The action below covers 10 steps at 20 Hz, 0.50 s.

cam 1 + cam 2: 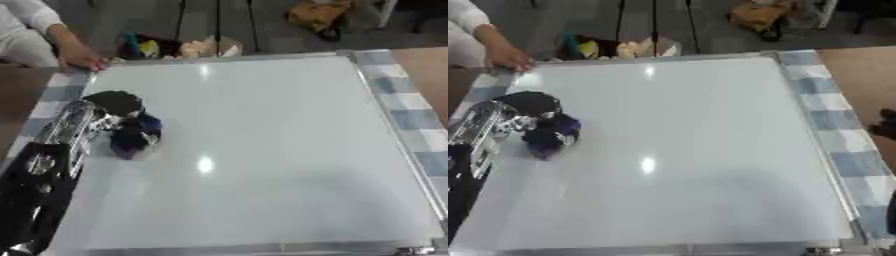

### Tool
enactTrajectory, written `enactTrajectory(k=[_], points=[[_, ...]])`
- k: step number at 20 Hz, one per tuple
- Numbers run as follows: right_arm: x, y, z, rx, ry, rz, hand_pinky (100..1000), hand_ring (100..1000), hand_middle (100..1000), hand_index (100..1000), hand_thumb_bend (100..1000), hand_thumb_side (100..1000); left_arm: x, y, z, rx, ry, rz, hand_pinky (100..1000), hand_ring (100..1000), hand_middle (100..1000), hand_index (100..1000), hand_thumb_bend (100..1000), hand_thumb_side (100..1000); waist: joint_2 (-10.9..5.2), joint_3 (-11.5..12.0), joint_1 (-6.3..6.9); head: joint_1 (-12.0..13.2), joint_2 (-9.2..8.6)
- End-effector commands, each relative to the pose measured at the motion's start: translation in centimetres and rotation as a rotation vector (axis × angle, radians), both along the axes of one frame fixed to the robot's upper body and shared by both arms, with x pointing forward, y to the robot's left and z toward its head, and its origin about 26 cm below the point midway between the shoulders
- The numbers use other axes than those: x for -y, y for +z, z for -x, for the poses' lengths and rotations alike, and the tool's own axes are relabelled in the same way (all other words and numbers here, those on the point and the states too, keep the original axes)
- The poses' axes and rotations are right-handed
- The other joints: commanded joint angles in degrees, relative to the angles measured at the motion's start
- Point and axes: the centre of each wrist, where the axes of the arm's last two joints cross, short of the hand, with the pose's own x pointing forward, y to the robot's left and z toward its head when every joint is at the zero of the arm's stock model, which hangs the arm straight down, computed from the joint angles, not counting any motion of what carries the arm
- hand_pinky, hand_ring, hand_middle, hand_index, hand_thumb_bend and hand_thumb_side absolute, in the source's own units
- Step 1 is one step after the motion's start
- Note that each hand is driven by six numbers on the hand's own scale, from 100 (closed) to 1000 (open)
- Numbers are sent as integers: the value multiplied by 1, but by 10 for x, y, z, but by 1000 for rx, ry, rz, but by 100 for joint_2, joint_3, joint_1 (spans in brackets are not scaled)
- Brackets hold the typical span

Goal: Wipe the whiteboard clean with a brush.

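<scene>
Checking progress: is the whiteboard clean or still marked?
Clean as far as shown: the whiteboard bears no visible marks, only glare; the left hand hides a patch.

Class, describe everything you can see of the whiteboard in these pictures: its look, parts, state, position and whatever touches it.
The whiteboard is a large, glossy white rectangle with a thin silver frame, lying flat on a table covered by a blue-and-white checked cloth. Its surface looks clean, with no marks visible, and it reflects ceiling lights as bright spots. Near its left edge the robot's left hand presses a dark blue brush onto it. A person's hand rests on its far left corner.
</scene>
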Motion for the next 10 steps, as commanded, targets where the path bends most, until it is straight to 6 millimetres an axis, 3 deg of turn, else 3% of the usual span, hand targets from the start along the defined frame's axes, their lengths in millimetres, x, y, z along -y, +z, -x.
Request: enactTrajectory(k=[1, 10], points=[[2, 7, 2, 25, 4, 12, 642, 751, 583, 801, 100, 768, 8, -12, -1, -21, -13, -11, 332, 469, 340, 388, 100, 836, -83, -9, -32, 4, 20], [2, 6, 3, 27, 3, 12, 642, 751, 582, 801, 100, 769, -4, -16, -1, -16, 26, 7, 329, 468, 335, 384, 100, 825, -85, 38, -64, -4, 13]])
